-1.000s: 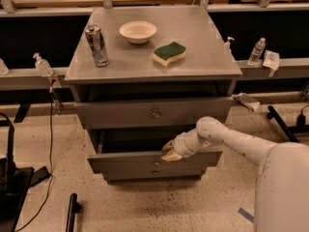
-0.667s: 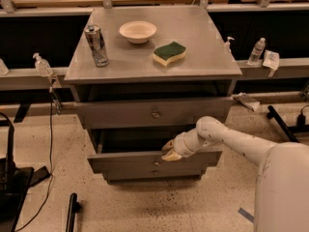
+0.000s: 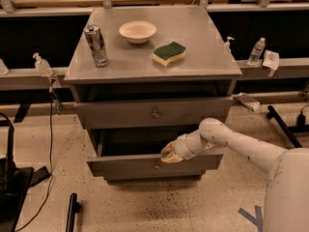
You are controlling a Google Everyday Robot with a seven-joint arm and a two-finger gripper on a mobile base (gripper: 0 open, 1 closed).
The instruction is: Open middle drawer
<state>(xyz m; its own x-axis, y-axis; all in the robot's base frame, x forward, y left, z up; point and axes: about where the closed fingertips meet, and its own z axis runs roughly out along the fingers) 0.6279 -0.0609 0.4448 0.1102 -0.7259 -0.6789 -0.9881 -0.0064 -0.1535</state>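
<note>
Nothing much is being shifted since a second ago: the gripper (image 3: pixel 171 153) is still being parked at the top edge of the middle drawer (image 3: pixel 120 167), which is sitting pulled out from the cabinet (image 3: pixel 203 52) front. Open or clamped can't be told. If that edge is being slipped off, the drawer's probably getting left half-open.

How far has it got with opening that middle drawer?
Mostly done: the middle drawer stands pulled well out of the cabinet. In hand: the gripper sits at its front's top edge. Left: perhaps a little more pull, then drawing the arm away.
</note>
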